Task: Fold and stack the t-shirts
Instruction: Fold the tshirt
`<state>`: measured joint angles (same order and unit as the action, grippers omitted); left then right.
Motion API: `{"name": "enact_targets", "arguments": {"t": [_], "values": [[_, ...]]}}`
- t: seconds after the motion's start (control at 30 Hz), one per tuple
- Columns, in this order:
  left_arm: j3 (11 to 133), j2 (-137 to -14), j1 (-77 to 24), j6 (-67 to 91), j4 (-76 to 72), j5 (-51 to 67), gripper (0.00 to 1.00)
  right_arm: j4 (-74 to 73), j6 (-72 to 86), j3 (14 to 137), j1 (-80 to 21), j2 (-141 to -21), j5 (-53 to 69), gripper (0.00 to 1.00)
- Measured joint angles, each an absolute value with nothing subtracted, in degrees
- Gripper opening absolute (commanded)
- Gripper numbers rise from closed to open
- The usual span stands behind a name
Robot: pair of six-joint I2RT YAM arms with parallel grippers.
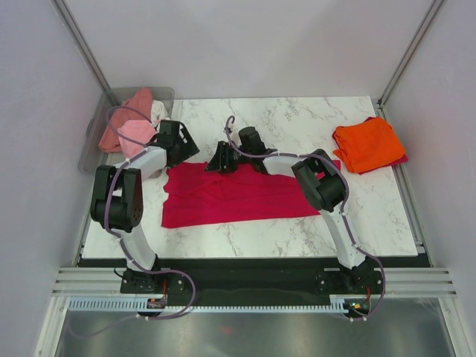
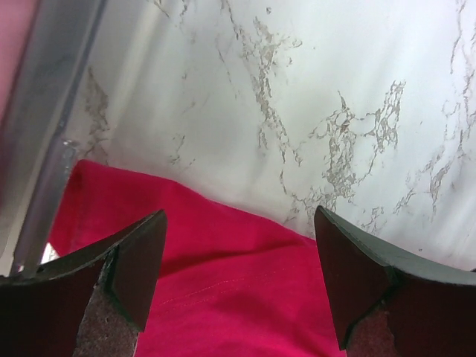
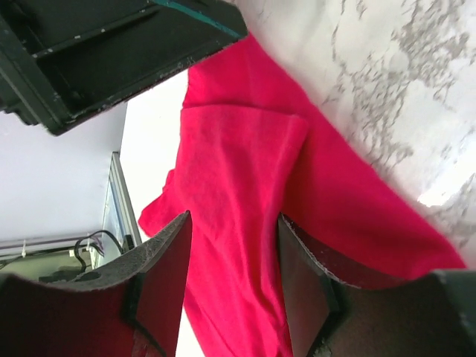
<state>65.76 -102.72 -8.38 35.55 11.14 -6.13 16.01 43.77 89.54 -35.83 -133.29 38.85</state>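
A crimson t-shirt [image 1: 238, 195] lies spread flat across the middle of the marble table [image 1: 297, 119]. My left gripper [image 1: 186, 152] hovers over its far left corner. In the left wrist view its jaws [image 2: 238, 282] stand wide open above the shirt's edge [image 2: 223, 297], with nothing between them. My right gripper [image 1: 218, 162] sits at the shirt's far edge, near the middle. Its jaws [image 3: 234, 282] are apart, and a folded-over flap of crimson cloth [image 3: 238, 171] lies just beyond them, not pinched. A folded orange t-shirt [image 1: 366, 143] rests at the far right on another crimson piece [image 1: 401, 158].
A clear grey bin [image 1: 95, 137] at the far left holds pink [image 1: 136, 134], salmon [image 1: 137, 100] and white [image 1: 159, 111] shirts. Its wall [image 2: 52, 134] shows close beside the left fingers. Grey walls enclose the table on three sides.
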Motion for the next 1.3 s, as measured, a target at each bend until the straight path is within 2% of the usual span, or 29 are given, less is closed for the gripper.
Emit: {"name": "enact_targets", "arguments": {"t": [0.17, 0.23, 0.27, 0.3, 0.5, 0.77, 1.03, 1.13, 1.17, 1.23, 1.27, 1.3], "values": [[68.9, -105.3, -8.4, 35.6, 13.8, -4.3, 0.87, 14.3, 43.8, 93.2, -35.8, -136.8, 38.7, 0.55], [69.2, -105.4, -8.4, 35.6, 14.3, -4.1, 0.86, 13.5, 43.7, 94.5, -35.8, -138.1, 38.8, 0.47], [69.4, -105.6, -8.4, 35.6, 14.6, -4.1, 0.86, 13.2, 43.9, 95.0, -35.8, -138.5, 38.7, 0.37], [69.5, -105.6, -8.4, 35.6, 14.8, -4.2, 0.86, 12.9, 43.8, 95.4, -35.8, -138.9, 38.8, 0.32], [70.5, -106.3, -8.4, 35.6, 16.2, -4.3, 0.86, 14.0, 44.6, 94.8, -35.8, -139.1, 39.2, 0.21], [70.7, -106.5, -8.9, 35.5, 16.4, -5.7, 0.84, 17.2, 45.1, 90.2, -35.8, -137.8, 40.5, 0.20], [64.2, -103.3, -13.3, 31.6, 11.2, -12.8, 0.78, 19.2, 45.4, 90.2, -35.8, -137.4, 40.8, 0.19], [64.2, -102.4, -14.6, 29.8, 9.1, -14.7, 0.69, 19.3, 45.4, 90.2, -35.8, -137.3, 41.0, 0.19], [64.3, -102.2, -14.9, 29.3, 8.6, -15.0, 0.57, 19.3, 45.4, 90.1, -35.8, -137.3, 41.0, 0.19], [64.4, -102.1, -15.3, 28.3, 7.9, -15.2, 0.49, 19.4, 45.4, 90.0, -35.8, -137.2, 41.1, 0.19], [64.4, -102.2, -15.4, 27.9, 7.8, -15.2, 0.37, 19.4, 45.5, 89.8, -35.8, -137.2, 41.1, 0.19], [64.4, -102.2, -15.4, 27.9, 7.8, -15.2, 0.31, 19.6, 45.5, 89.6, -35.8, -137.1, 41.2, 0.19]]}}
